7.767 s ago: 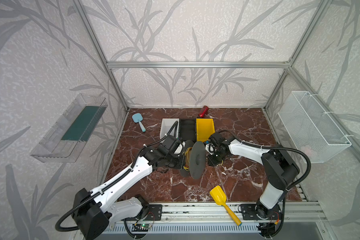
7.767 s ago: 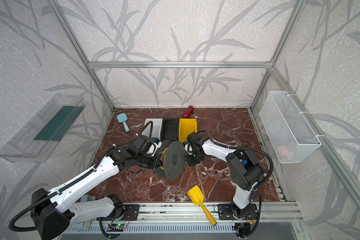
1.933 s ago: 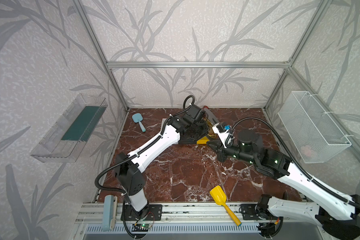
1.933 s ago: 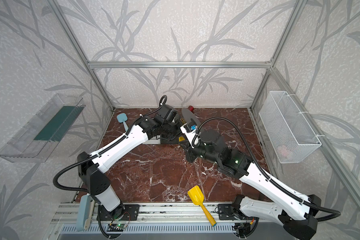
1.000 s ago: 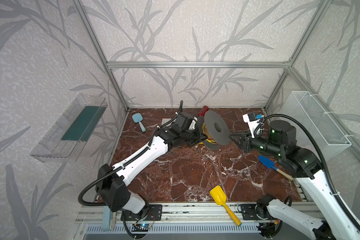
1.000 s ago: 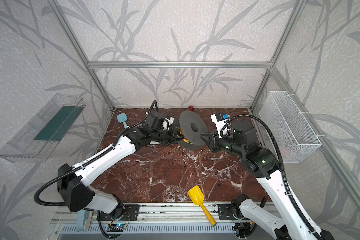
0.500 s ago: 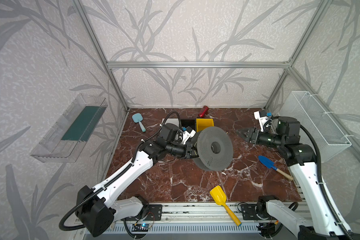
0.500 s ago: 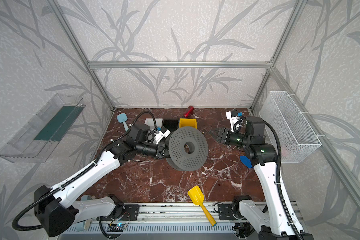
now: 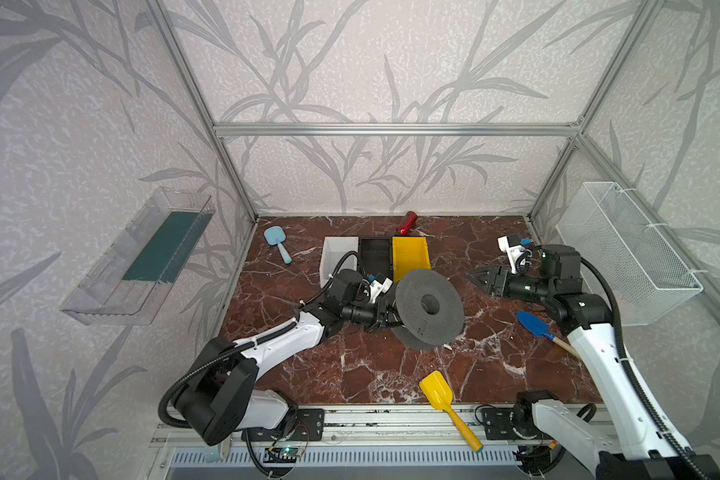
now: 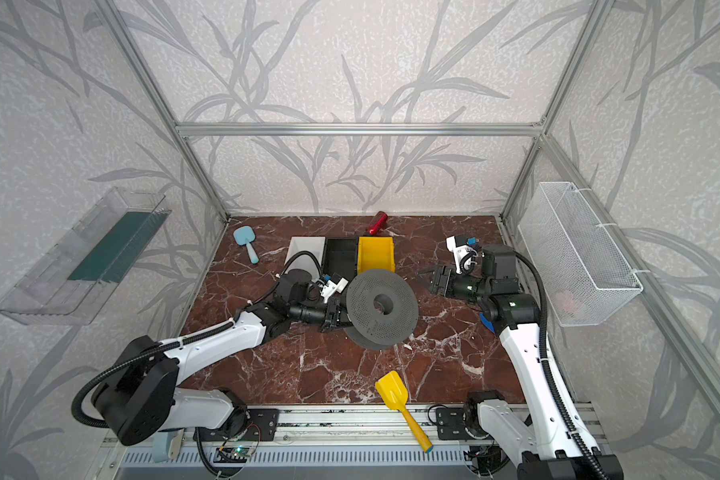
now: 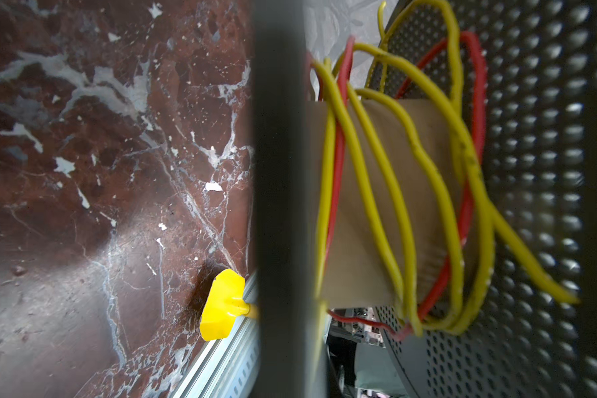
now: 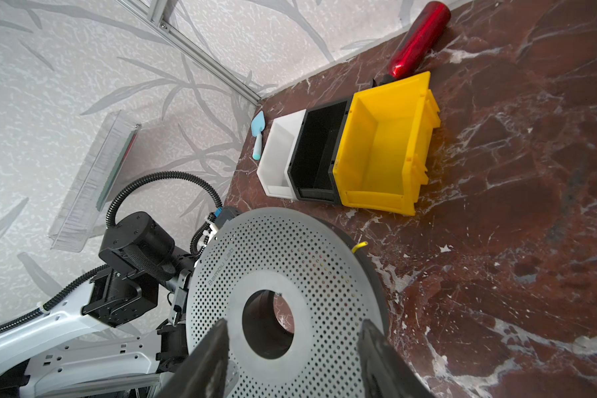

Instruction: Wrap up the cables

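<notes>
Marble, red-brown with white veins, makes up the surface (image 9: pixel 350 365). I see it boxed in by an aluminium frame (image 9: pixel 391 129) and grey walls (image 9: pixel 391 62) with a leaf pattern. A clear tray (image 9: pixel 142 257) with a green liner hangs on the left wall, and a white wire basket (image 9: pixel 624 253) on the right wall.

Back of the surface: white bin (image 9: pixel 335 253), black bin (image 9: pixel 375 253) and yellow bin (image 9: pixel 410 253) stand side by side, touching. A red bottle (image 9: pixel 407 217) lies behind the yellow bin, against the back wall. A pale scoop (image 9: pixel 277 241) lies near the back left corner. A blue scoop (image 9: pixel 533 324) lies beside the right arm, its handle partly hidden. A yellow scoop (image 9: pixel 437 388) sits at the front edge, with its handle out over the rail (image 9: pixel 391 415).

Centre: a grey perforated spool (image 9: pixel 408 299) is tilted, with one face turned toward the right arm. The left pincer (image 9: pixel 385 318) is clamped on the rim of the spool's near flange. I cannot tell whether the spool's low rim touches the surface.

Cable (image 11: pixel 328 155): yellow, seen in the left wrist view. It is wound in loose, uneven turns round the spool's brown core (image 11: pixel 354 258), between the flanges, together with a red wire (image 11: pixel 479 96). In the right wrist view one yellow end pokes out past the rim.

Right pincer (image 9: pixel 474 276): off the surface, apart from the spool and pointed at it. Its jaws stand parted with nothing between them.
</notes>
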